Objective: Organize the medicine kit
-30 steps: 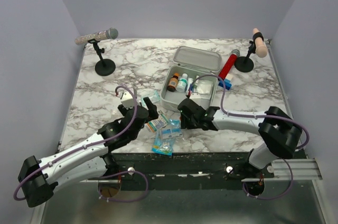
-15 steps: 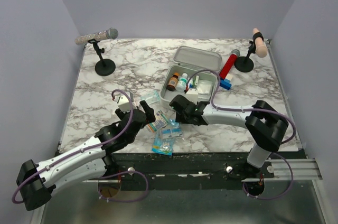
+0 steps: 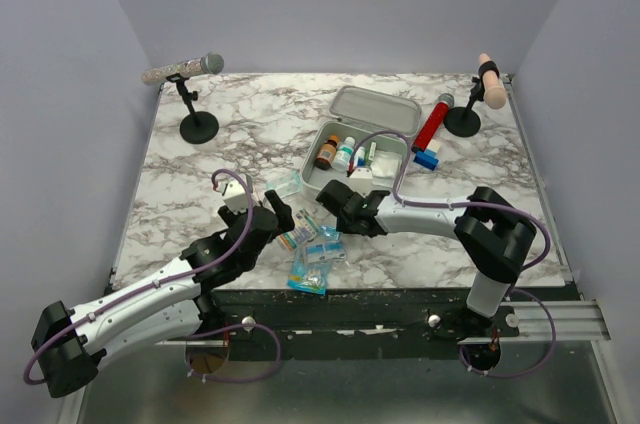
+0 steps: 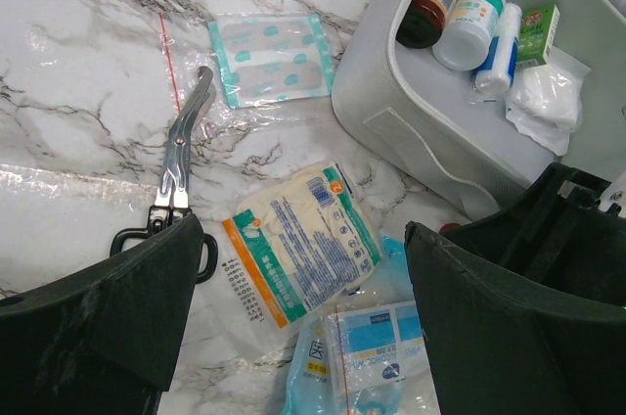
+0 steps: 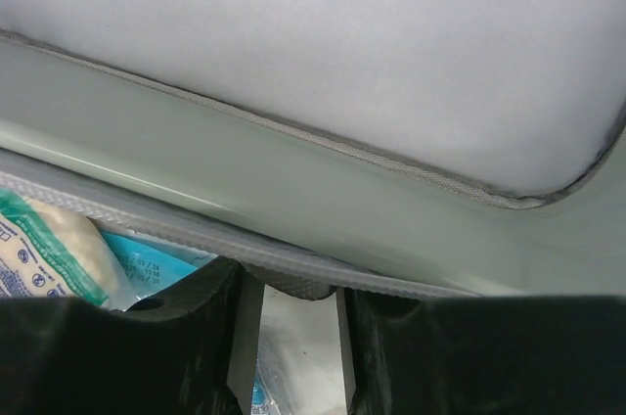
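The medicine kit (image 3: 375,107) stands open at mid-table, its tray holding an amber bottle (image 3: 327,153), white bottles and gauze. My left gripper (image 3: 279,214) is open and empty, hovering over loose packets left of the kit. In the left wrist view my left gripper (image 4: 298,239) straddles a glove packet (image 4: 293,253) and an alcohol wipe packet (image 4: 377,346), with the kit's near wall (image 4: 411,131) at the upper right. My right gripper (image 3: 332,203) is at the kit's near left corner. In the right wrist view my right gripper (image 5: 290,332) is slightly open against the kit's wall (image 5: 293,180), the kit's fabric tab between the jaws.
Metal scissors (image 4: 181,161) and a plaster packet (image 4: 269,58) lie left of the kit. A red cylinder (image 3: 432,124) and a blue box (image 3: 427,157) lie to its right. Two microphone stands stand at the back left (image 3: 198,126) and back right (image 3: 463,120).
My right gripper has moved slightly forward against the kit's near wall, and the kit has shifted a little away from me. My left gripper has drawn back slightly toward the packets.
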You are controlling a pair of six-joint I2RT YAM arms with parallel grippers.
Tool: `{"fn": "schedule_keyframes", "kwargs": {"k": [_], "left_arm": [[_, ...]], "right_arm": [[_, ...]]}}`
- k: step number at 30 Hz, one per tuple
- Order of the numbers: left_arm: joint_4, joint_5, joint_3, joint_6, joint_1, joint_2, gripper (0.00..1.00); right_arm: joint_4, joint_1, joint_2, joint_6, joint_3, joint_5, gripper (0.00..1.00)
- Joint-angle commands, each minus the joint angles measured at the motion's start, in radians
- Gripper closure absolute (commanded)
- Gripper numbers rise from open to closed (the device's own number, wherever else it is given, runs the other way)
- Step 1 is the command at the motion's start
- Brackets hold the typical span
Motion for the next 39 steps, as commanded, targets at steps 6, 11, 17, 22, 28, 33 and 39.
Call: {"fn": "schedule_keyframes", "kwargs": {"k": [6, 11, 17, 22, 28, 33, 39], "left_arm": [[-0.005, -0.026, -0.008, -0.014, 0.002, 0.002, 0.05], [0.005, -0.026, -0.016, -0.013, 0.002, -0.001, 0.05], [0.033, -0.022, -0.013, -0.004, 0.001, 0.025, 0.05], [0.065, -0.014, -0.001, 0.015, 0.002, 0.057, 0.05], [0.070, -0.006, 0.028, 0.030, 0.002, 0.097, 0.05], [0.044, -0.023, 0.051, 0.074, 0.004, 0.089, 0.05], [0.053, -0.035, 0.064, 0.102, 0.004, 0.103, 0.05]], "right_arm": [[0.003, 0.000, -0.027, 0.020, -0.076, -0.039, 0.76], [0.000, 0.018, -0.175, -0.034, -0.142, -0.059, 0.88], [-0.104, 0.052, -0.383, -0.083, -0.127, -0.033, 0.92], [-0.102, 0.049, -0.515, -0.192, -0.093, 0.106, 0.92], [-0.081, -0.118, -0.428, -0.296, 0.020, 0.117, 0.92], [-0.021, -0.247, -0.307, -0.341, 0.065, 0.038, 0.92], [-0.003, -0.314, -0.123, -0.348, 0.172, -0.034, 0.91]]}}
